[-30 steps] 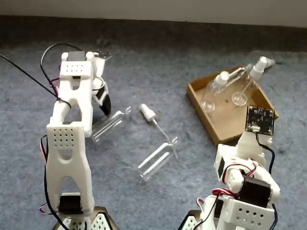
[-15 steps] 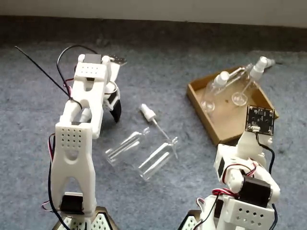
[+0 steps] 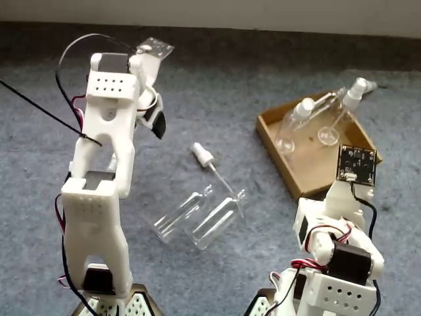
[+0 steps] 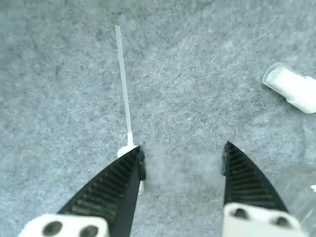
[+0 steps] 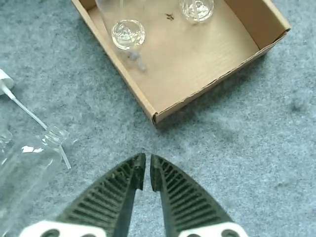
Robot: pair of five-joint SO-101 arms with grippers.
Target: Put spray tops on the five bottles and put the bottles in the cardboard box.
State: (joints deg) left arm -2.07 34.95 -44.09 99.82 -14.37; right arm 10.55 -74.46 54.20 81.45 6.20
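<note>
1. Spray top [image 4: 123, 84] lies beside your left gripper [image 4: 183, 147], which gapes wide and empty over the grey carpet [image 4: 197, 49].
2. Take it by the stiffer white head; the thin tube likely bends.
3. Your right gripper [image 5: 146, 163] is closed, holding nothing.

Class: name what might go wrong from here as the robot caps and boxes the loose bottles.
The two uncapped bottles lie side by side, so gripping one may roll the other. The open left hand hangs right beside a spray top, whose thin tube a careless close might bend.
</note>
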